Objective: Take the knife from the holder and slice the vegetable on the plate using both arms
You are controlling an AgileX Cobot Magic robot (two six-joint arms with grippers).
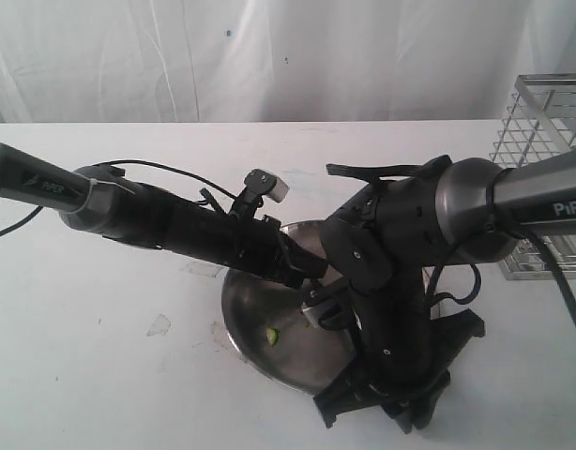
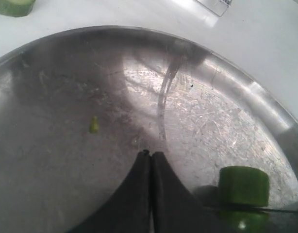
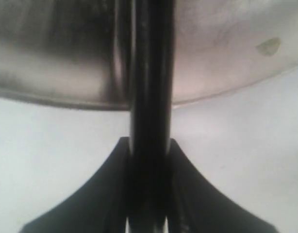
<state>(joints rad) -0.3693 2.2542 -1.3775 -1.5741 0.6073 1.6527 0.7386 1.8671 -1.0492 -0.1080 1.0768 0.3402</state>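
Left gripper over the plate (image 1: 250,302), near centre, right gripper over the table just past the plate's edge: right gripper (image 3: 149,145) clamped on the knife (image 3: 149,73) handle; left gripper (image 2: 151,156) clenched empty, just beside the vegetable (image 2: 243,185). Best bet: steady the vegetable with left tips, bring blade straight down, slowly.

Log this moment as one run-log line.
left claw: shut, empty, over plate | right claw: shut on knife | green piece: on plate
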